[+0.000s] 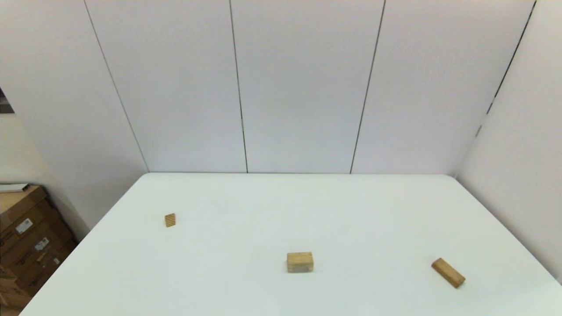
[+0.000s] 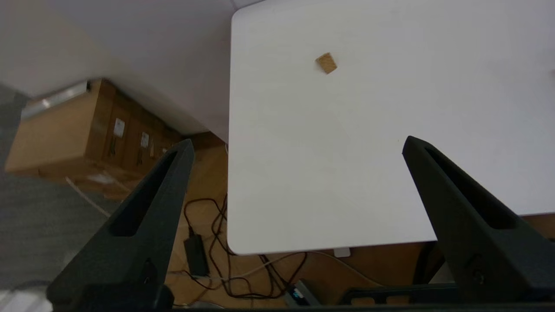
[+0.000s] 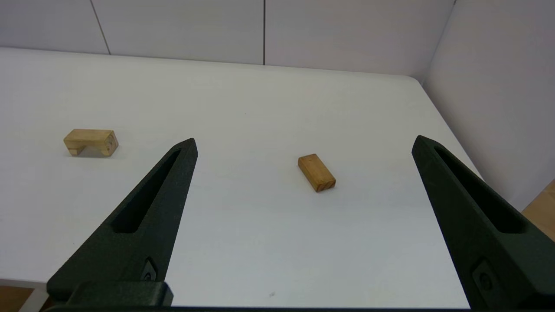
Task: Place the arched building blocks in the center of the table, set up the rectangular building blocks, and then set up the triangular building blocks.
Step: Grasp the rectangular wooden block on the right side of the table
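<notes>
**Ana:** Three wooden blocks lie on the table (image 1: pixel 307 206), all well apart, and neither arm shows in the head view. The arched block (image 1: pixel 300 262) sits near the middle of the near half, standing upright with its paler face toward the robot.

**Ben:** And from the right wrist camera you can see the hollow under the arched block (image 3: pixel 91 142), so it's resting on its two feet. What about the rectangular block?

**Ana:** Out on the robot's right, the rectangular block (image 1: pixel 448 272) lies flat and turned at an angle to the table's front edge. The right gripper (image 3: pixel 303 145) hangs above the near right part of the table with its fingers (image 3: pixel 143 216) spread wide and nothing between them; the rectangular block (image 3: pixel 317 173) lies on the table beyond the tips, untouched.

**Ben:** The triangular one?

**Ana:** Far over on the robot's left, farther back than the other two, sits the triangular block (image 1: pixel 170 220), small, with striped grain on the face we see. How it rests I can't tell from here.

**Ben:** Left arm?

**Ana:** The left gripper (image 2: pixel 297 145) is also spread wide and holding nothing, hovering over the table's near left corner. The triangular block (image 2: pixel 326 63) shows well beyond its fingertips. Cardboard boxes (image 1: pixel 26 237) stand on the floor past the left edge, cables (image 2: pixel 217 260) below the corner.
</notes>
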